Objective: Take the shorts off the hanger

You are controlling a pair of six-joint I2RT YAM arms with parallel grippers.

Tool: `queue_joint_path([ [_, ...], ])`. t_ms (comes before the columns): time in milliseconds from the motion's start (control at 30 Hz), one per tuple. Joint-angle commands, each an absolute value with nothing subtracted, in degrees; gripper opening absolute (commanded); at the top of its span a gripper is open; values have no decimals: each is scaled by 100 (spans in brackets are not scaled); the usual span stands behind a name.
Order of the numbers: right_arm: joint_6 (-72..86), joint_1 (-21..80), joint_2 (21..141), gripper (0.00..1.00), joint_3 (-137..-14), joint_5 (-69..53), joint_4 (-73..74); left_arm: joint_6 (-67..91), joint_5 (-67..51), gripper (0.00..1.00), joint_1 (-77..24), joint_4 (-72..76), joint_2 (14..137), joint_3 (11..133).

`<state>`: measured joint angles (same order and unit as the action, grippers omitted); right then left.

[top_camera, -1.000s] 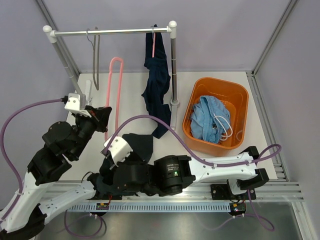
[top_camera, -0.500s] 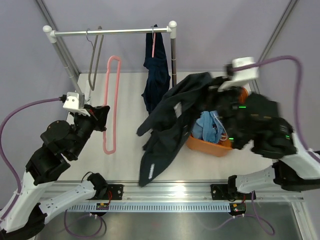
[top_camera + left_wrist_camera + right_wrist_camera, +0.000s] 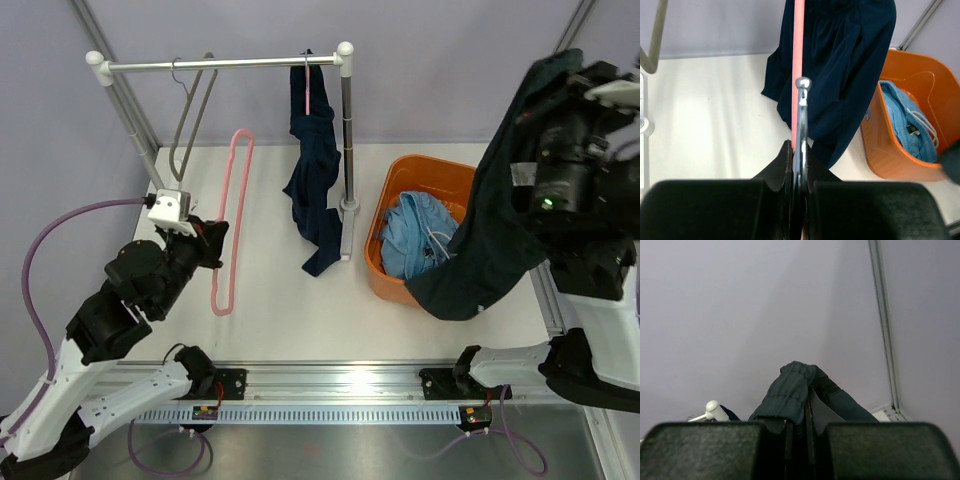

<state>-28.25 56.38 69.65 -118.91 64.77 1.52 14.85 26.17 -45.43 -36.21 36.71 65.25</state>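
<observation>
My left gripper (image 3: 213, 240) is shut on the empty pink hanger (image 3: 228, 225), held over the table's left side. In the left wrist view the fingers (image 3: 785, 165) clamp the hanger's metal hook (image 3: 801, 115). My right gripper (image 3: 562, 85) is raised high at the right and shut on the black shorts (image 3: 490, 220), which hang down beside the orange bin (image 3: 470, 180). Their bunched waistband shows between the jaws (image 3: 790, 390). The navy shorts (image 3: 315, 170) hang from a pink hanger on the rail (image 3: 220, 63). The light blue shorts (image 3: 415, 235) lie in the bin.
A bare grey hanger (image 3: 188, 125) hangs on the rail's left part. The rack's right post (image 3: 346, 140) stands between the navy shorts and the bin. The left post (image 3: 125, 115) slants down at the back left. Purple cables loop by both arms.
My right arm swung the black shorts up from the table's near middle to high at the right, beside the bin. My left gripper shifted the pink hanger slightly right.
</observation>
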Motion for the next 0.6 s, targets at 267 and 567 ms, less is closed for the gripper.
queue_joint_path([
  [267, -184, 3331, 9498, 0, -14561, 3955, 3893, 1398, 2601, 0, -4570, -3392, 3401, 6355],
  [567, 569, 2796, 9161, 0, -14092, 3824, 4228, 1318, 2654, 0, -4562, -3375, 3296, 6117],
])
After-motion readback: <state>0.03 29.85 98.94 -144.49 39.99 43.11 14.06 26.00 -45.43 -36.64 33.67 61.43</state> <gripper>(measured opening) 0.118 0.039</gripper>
